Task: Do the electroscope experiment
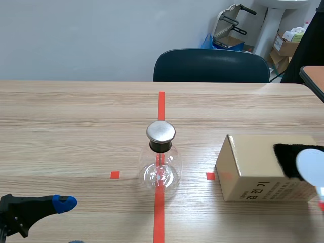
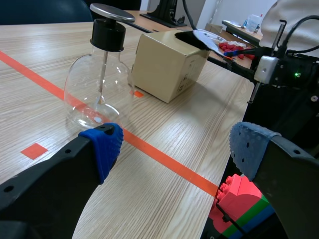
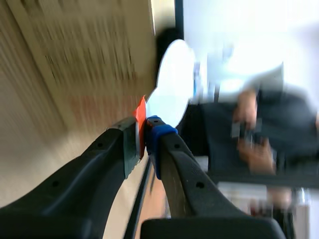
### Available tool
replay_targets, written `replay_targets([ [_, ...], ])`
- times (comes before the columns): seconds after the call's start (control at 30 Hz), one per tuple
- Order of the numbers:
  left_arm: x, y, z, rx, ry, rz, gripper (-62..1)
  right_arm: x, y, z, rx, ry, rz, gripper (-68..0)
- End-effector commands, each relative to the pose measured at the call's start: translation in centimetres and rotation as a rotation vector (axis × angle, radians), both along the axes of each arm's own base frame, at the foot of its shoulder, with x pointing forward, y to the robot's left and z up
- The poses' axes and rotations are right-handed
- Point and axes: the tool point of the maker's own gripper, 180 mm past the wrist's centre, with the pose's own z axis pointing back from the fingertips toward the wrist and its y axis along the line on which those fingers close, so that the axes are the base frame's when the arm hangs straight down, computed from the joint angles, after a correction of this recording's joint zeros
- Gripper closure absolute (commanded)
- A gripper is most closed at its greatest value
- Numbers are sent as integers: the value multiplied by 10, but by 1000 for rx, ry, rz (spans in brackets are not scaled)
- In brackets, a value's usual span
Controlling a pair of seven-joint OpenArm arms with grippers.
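The electroscope, a clear glass flask with a black neck and a round metal cap, stands on the orange tape line at the table's middle. My left gripper is open near the front left, with the flask just ahead of its left finger. My right gripper is shut on the thin red handle of a white disc. In the scene view that disc hovers at the right edge over a cardboard box, which has a black cloth on top. The right gripper itself lies outside the scene view.
A dark chair stands at the table's far side. Stacked red, green and blue toy bricks sit just off the table edge under my left gripper's right finger. Another table's corner shows at the far right.
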Motion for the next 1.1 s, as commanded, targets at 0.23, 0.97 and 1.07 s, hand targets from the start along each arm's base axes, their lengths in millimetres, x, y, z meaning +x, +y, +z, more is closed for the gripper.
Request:
replay_targets([
  [0.23, 2, -1, 6, -23, -12, 8, -469, 2, -32, 5, -50, -28, -159, -17],
  [0.97, 26, -21, -3, 44, -65, 27, -229, 1, -11, 6, -39, -34, -44, -17],
  [1.07, 32, -29, -4, 46, -71, 28, -158, 1, -11, 6, -39, -34, -42, -17],
])
